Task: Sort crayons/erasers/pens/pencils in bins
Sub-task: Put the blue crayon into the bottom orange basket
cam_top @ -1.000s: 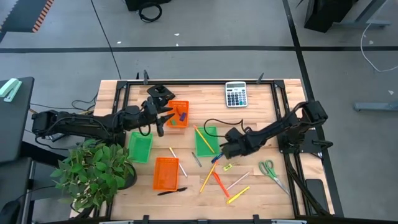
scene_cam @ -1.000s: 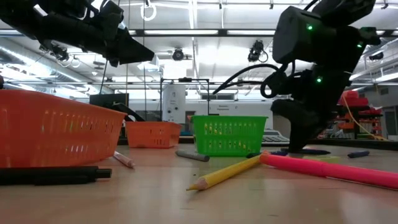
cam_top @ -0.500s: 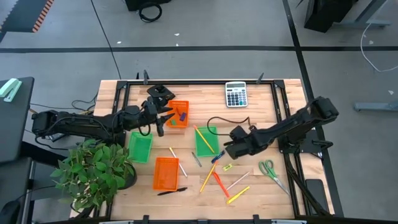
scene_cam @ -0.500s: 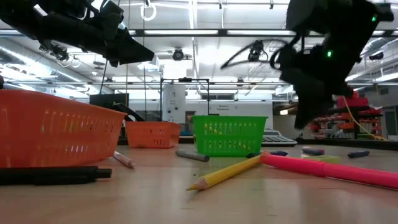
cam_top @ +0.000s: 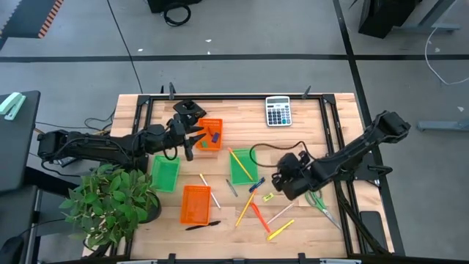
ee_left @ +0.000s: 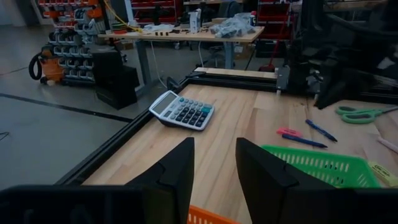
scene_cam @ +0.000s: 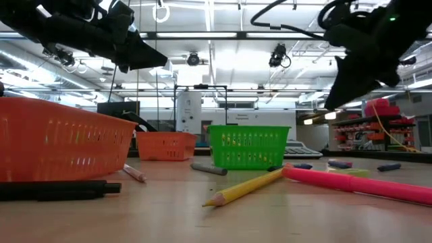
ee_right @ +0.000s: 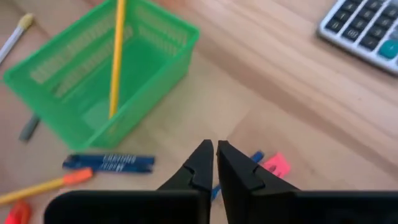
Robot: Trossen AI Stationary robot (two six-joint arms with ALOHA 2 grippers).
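From above, the left claw hovers beside an orange bin, the right claw over the surface near scattered pencils. The left wrist view shows its fingers parted and empty, a calculator beyond. The right wrist view shows its fingers pressed together, empty, above a blue pen beside a green bin holding a pencil.
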